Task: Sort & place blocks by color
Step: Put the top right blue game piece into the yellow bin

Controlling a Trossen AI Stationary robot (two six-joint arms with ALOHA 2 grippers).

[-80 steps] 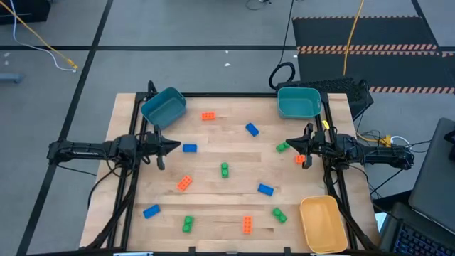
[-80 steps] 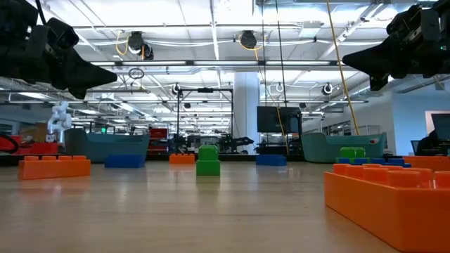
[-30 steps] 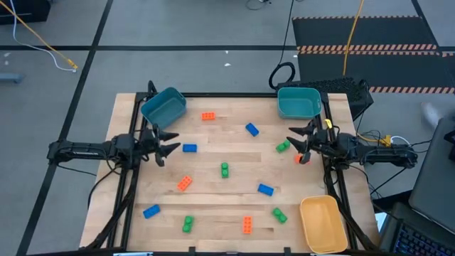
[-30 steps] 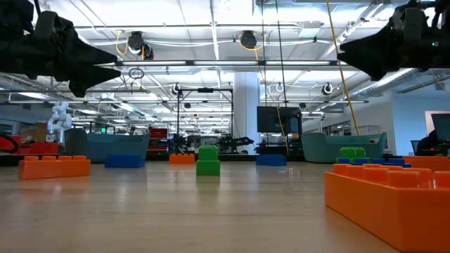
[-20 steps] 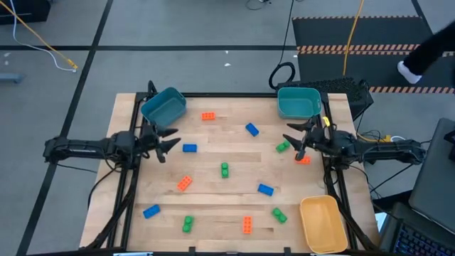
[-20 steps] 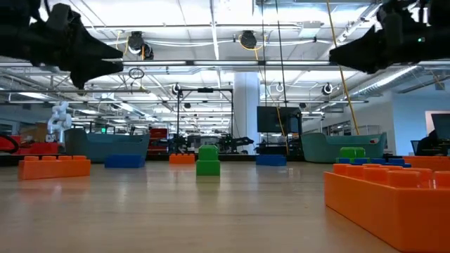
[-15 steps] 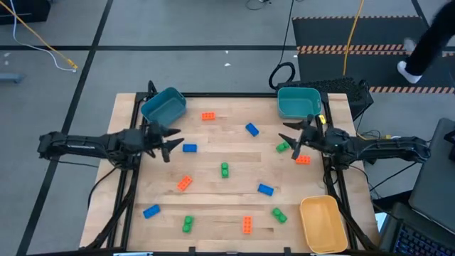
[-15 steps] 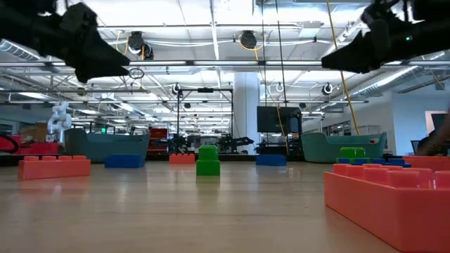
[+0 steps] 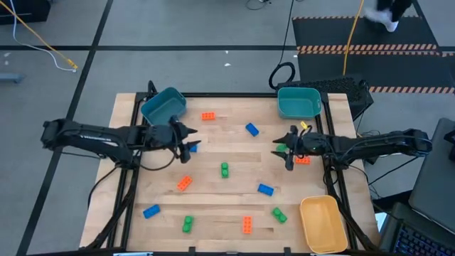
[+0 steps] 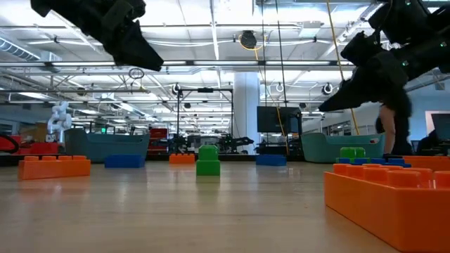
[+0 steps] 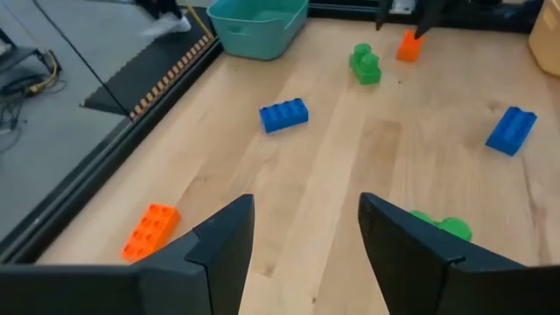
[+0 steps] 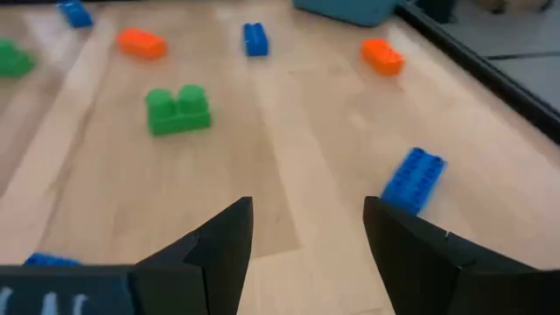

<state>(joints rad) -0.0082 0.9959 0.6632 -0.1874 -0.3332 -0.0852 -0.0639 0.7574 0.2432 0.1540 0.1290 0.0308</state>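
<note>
Both reached in over the bench [image 9: 234, 153]. Left end effector [image 9: 190, 139] and right end effector [image 9: 283, 151] half open, empty. Next: grab blocks [image 9: 225, 169].

In the high view the left gripper [image 9: 190, 139] covers part of a blue block [image 9: 192, 148], so only a sliver of blue shows under its tips. The right gripper [image 9: 287, 148] hides part of a green block [image 9: 279, 148]. An orange block [image 9: 303, 160] sits partly under the right arm. A person [image 9: 387, 13] is cut off by the top edge; only a dark leg and a white shoe show.

In the low view a big orange block [image 10: 388, 197] runs off the right and bottom edges, and both arms are cut by the top edge. A person [image 10: 394, 123] stands half hidden behind the right arm.

In the left wrist view a green block [image 11: 443, 226] is partly hidden behind a finger.
</note>
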